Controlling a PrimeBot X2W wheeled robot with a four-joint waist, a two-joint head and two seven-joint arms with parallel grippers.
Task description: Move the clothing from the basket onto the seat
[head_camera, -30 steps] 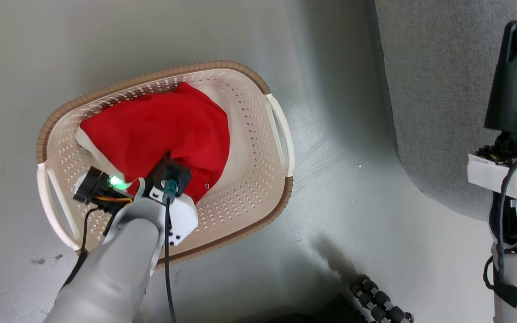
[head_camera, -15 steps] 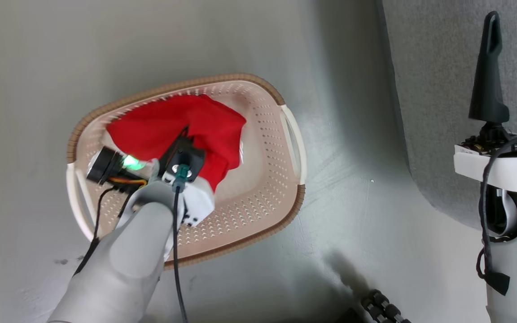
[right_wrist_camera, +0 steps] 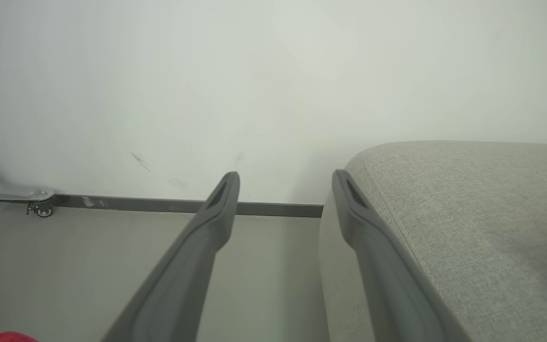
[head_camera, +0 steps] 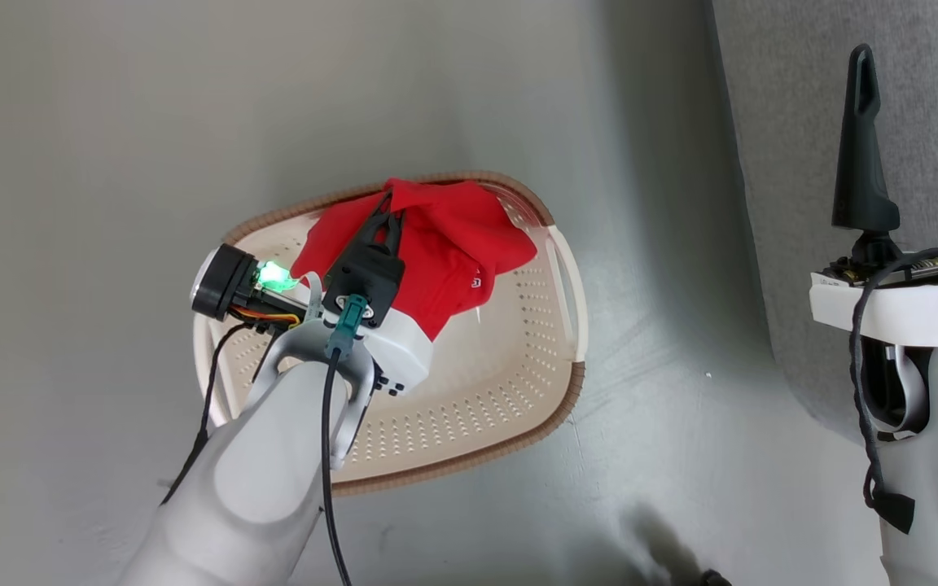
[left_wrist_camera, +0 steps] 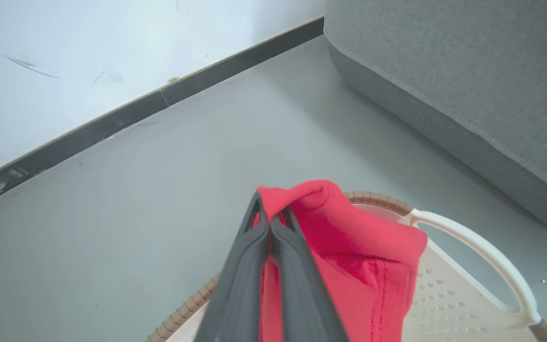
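Head view gives us a smooth grey floor (head_camera: 111,163), where our left gripper (head_camera: 388,202) pinches the red clothing (head_camera: 457,244) above the basket (head_camera: 469,457); our right gripper (head_camera: 909,49) gapes wide beside the seat (head_camera: 786,122), white wall (right_wrist_camera: 273,71) behind.

Grey floor (head_camera: 94,146), white scuffed wall (right_wrist_camera: 273,71), dark baseboard (left_wrist_camera: 112,124), small caster wheel (right_wrist_camera: 44,212)

We see soft, even light in every view. In the head view the floor (head_camera: 111,163) darkens in a broad shadow beside the sofa (head_camera: 786,122), and a green lamp (head_camera: 273,277) on the left wrist burns out nearly white. From the left wrist the wall (left_wrist_camera: 64,47) is washed pale, the clothing (left_wrist_camera: 349,247) is a saturated red, and the left gripper (left_wrist_camera: 271,209) blurs near the lens. The right gripper (right_wrist_camera: 286,176) likewise softens toward the bottom edge.
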